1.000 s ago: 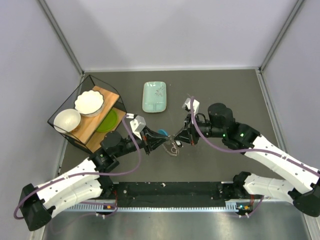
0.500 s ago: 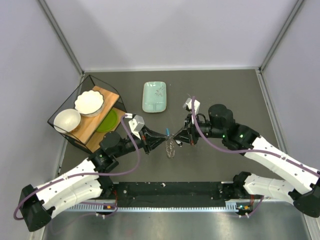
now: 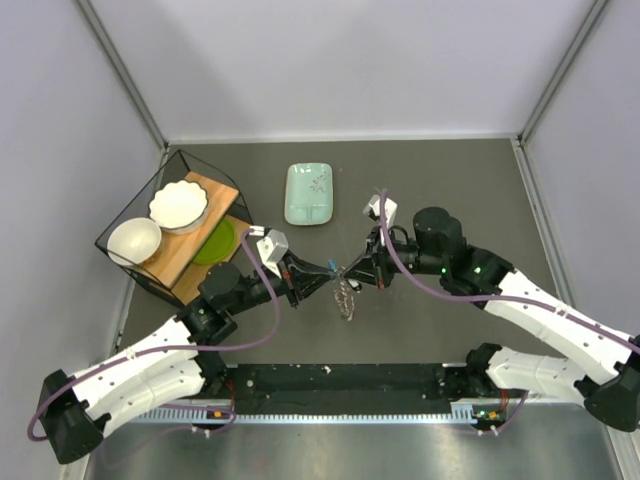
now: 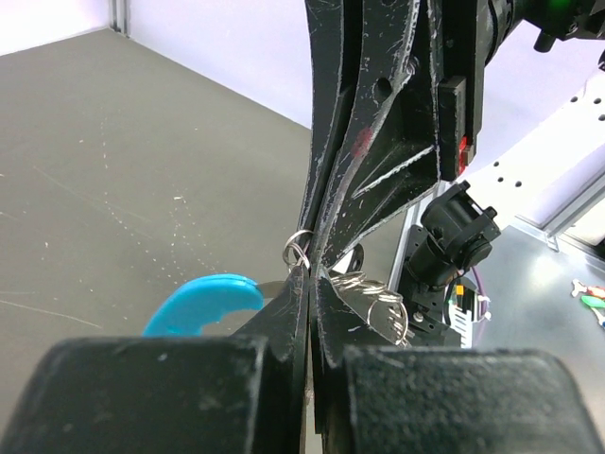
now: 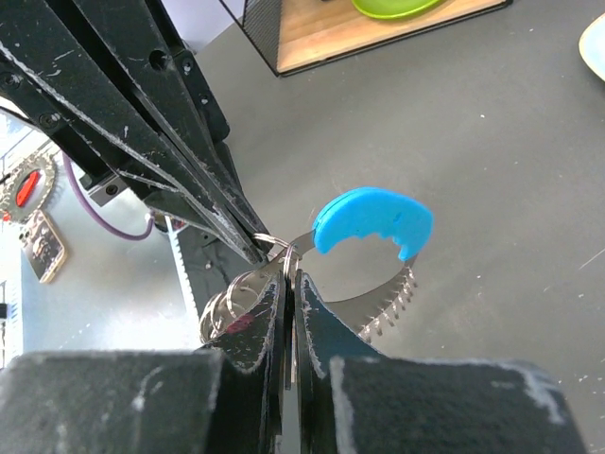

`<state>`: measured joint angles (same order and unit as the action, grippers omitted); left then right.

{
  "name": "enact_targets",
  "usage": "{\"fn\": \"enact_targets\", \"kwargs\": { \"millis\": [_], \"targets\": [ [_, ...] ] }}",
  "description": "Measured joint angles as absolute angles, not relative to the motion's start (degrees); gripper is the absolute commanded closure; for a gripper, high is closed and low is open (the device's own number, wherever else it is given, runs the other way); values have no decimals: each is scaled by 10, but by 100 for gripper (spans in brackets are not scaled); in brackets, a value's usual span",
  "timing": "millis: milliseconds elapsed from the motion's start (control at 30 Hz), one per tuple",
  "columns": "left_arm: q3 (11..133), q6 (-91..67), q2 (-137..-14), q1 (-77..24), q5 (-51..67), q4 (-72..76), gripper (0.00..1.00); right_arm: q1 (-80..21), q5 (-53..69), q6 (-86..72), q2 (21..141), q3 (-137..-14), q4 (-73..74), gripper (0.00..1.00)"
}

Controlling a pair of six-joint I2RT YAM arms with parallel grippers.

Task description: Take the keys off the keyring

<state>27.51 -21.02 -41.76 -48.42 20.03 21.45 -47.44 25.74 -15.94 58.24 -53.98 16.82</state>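
Note:
The keyring (image 3: 340,272) hangs above the table between both gripper tips, with its bright blue crescent tag (image 3: 330,263). The silvery keys (image 3: 346,298) dangle below it. My left gripper (image 3: 332,272) and right gripper (image 3: 347,271) meet tip to tip, each shut on the ring cluster. In the left wrist view my fingers (image 4: 307,274) pinch the small rings (image 4: 298,252), the blue tag (image 4: 203,298) to their left and ring loops (image 4: 373,301) to their right. In the right wrist view my fingers (image 5: 288,276) clamp the rings beside the blue tag (image 5: 373,218) and a serrated metal blade (image 5: 389,303).
A pale green rectangular dish (image 3: 309,193) lies behind the grippers. A black wire basket (image 3: 125,215) at the left holds two white bowls (image 3: 178,204), a wooden board and a green plate (image 3: 213,242). A black rail runs along the near edge (image 3: 340,385).
Both gripper tips have stayed almost in place with the keyring. The keys, spread out before, now hang in a narrower bunch, and the blue tag shows less from above.

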Motion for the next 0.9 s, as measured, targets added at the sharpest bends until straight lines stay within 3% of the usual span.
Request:
{"fn": "enact_targets", "kwargs": {
  "millis": [900],
  "targets": [
    [264,-179,-397,-482,161,182,100,-471,262,-206,634,-540,143,100]
  ]
}}
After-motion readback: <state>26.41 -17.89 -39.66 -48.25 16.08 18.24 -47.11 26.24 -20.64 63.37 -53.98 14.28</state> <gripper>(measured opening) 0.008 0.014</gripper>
